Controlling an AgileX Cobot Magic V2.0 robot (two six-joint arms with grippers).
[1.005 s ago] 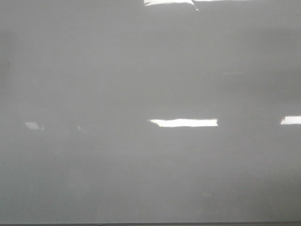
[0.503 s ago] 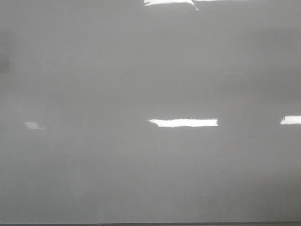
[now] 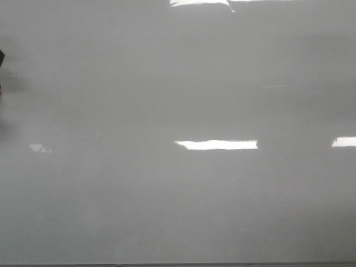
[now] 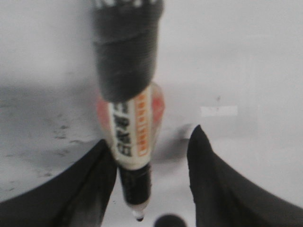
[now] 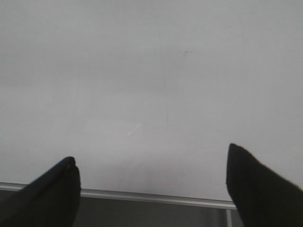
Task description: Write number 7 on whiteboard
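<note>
The whiteboard fills the front view, glossy pale grey with bright light reflections. No black line of a number 7 shows on it in any view. In the left wrist view my left gripper holds a marker with a white and orange label between its dark fingers. Its tip is just above the board. The marker rests against one finger, and a gap shows to the other. My right gripper is open and empty over the board near its edge.
A dark shape with a soft shadow shows at the left edge of the front view. The board's metal bottom edge runs under the right fingers, with a dark surface beyond it. Faint smudges mark the board near the marker.
A dark shape and its shadow have come in at the left edge of the front view. The board's surface is otherwise the same.
</note>
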